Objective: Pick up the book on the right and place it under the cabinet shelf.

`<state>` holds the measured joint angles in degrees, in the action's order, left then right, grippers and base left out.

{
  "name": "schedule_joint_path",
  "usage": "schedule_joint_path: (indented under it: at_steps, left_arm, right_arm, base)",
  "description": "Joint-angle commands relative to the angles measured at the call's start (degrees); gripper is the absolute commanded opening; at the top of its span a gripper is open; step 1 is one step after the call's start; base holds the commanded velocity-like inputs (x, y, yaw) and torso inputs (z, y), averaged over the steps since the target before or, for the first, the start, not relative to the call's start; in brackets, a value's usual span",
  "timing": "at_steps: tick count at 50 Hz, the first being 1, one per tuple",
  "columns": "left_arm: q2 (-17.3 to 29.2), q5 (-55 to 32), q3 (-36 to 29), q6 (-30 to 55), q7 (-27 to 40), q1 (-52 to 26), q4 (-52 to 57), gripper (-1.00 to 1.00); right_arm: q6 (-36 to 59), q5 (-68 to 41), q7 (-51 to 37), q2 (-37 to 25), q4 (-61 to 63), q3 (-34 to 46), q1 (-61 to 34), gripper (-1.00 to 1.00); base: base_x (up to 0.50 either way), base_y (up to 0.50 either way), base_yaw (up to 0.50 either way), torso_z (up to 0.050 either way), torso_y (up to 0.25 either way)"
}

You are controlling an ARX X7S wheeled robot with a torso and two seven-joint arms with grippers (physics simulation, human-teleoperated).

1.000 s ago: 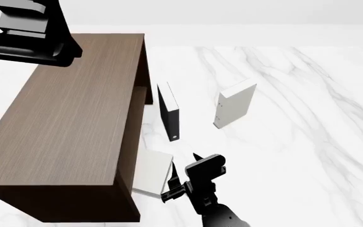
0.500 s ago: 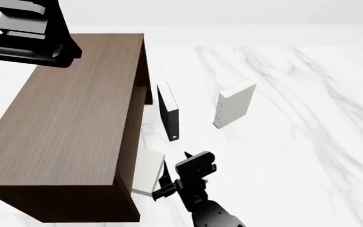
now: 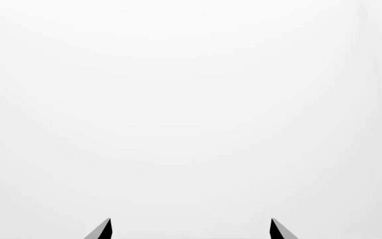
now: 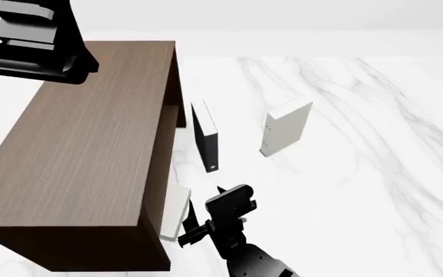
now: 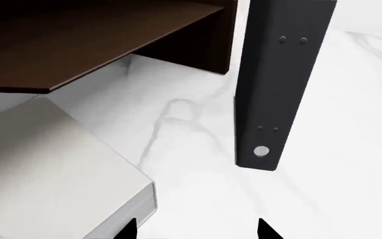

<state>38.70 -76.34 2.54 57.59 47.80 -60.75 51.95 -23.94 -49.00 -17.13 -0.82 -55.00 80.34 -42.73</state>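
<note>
Three books show on the white marble-patterned tabletop (image 4: 360, 173), beside one large dark brown wood-grain cabinet (image 4: 83, 150) that stands at the head view's left. The plain greyish-white hardcover book (image 4: 177, 212) lies flat on the marble with its inner part slid beneath the cabinet; only its outer strip shows past the cabinet's edge in the head view. In the right wrist view the same book (image 5: 51, 169) lies with its broad blank cover up, partly under the dark inner shelf board (image 5: 91, 40). The thin black book (image 4: 205, 135) stands upright on its edge just beside the cabinet's open side, with small dots and one pale round mark low on its spine (image 5: 260, 151). The narrower cream-white book (image 4: 286, 127) stands upright too, well apart from the cabinet.

One black right gripper (image 4: 194, 222) sits low near the flat book's outer edge; its two finger tips show apart with nothing between them in the right wrist view, and whether they touch the book I cannot tell. One black left gripper (image 3: 191, 229) is raised above the cabinet's far corner, its two tips set wide on blank white, holding nothing
</note>
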Motion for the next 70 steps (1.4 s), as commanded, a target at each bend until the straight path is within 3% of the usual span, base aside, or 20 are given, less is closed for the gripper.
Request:
schedule_joint_path:
  at_steps: [1, 55, 70]
  left_arm:
    - [0.33, 0.65, 0.05, -0.59, -0.62, 0.86, 0.07, 1.0]
    - [2.36, -1.7, -0.4, -1.08, 1.43, -0.07, -0.06, 1.0]
    - [2.97, -1.57, 0.24, -1.92, 1.18, 1.22, 0.35, 1.0]
  right_arm:
    - [0.75, -2.4, 1.99, 0.82, 0.27, 7.13, -0.27, 1.0]
    - [4.93, -2.43, 3.2, 0.82, 2.04, 7.41, -3.09, 1.0]
    - [2.22, -4.02, 1.16, 0.82, -4.65, 6.62, -1.86, 1.0]
  base:
    - [0.0, 0.0, 0.0, 0.0, 0.0]
    - [0.0, 0.0, 0.0, 0.0, -0.001]
    - [0.0, 0.0, 0.0, 0.0, -0.001]
